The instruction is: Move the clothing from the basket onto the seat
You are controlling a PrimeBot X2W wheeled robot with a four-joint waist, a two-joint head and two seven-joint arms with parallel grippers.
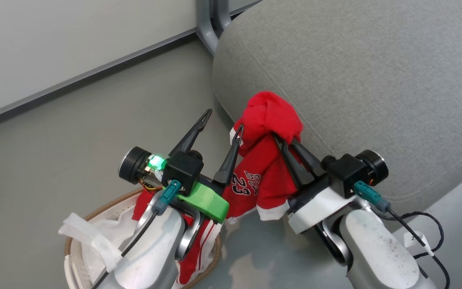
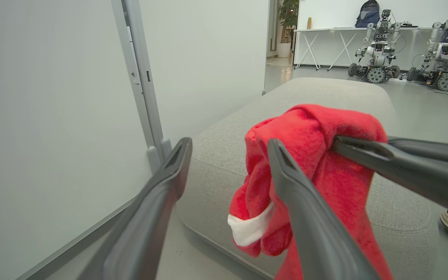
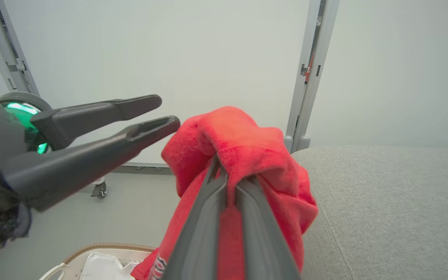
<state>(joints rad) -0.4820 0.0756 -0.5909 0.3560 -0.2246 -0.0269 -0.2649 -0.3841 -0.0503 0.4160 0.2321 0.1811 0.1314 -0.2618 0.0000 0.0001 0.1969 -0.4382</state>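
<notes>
We find the light bright, even and diffuse, so shadows are faint. The floor [image 1: 255, 249] shows mottled pale reflections. A green indicator lamp [image 1: 157, 162] glows on the left wrist. In the wrist views the partition posts [image 3: 305, 77] splay with wide-angle distortion, and the left tool [image 2: 228, 143], close to the lens, looks soft.

I see L forearm [image 1: 150, 257] & R forearm [image 1: 375, 249] pale grey, smooth; R scuffed w/ dark specks. L gripper [image 1: 223, 120], R gripper [image 1: 285, 140]: two long dark tapered fingers each, black wrist block, teal connector [image 1: 167, 196] + black cable [image 1: 435, 228]. L has green LED [image 1: 157, 161] & bright green plastic guard [image 1: 209, 200]. R has white bracket [image 1: 315, 208], white cable tag [image 1: 415, 242].
</notes>
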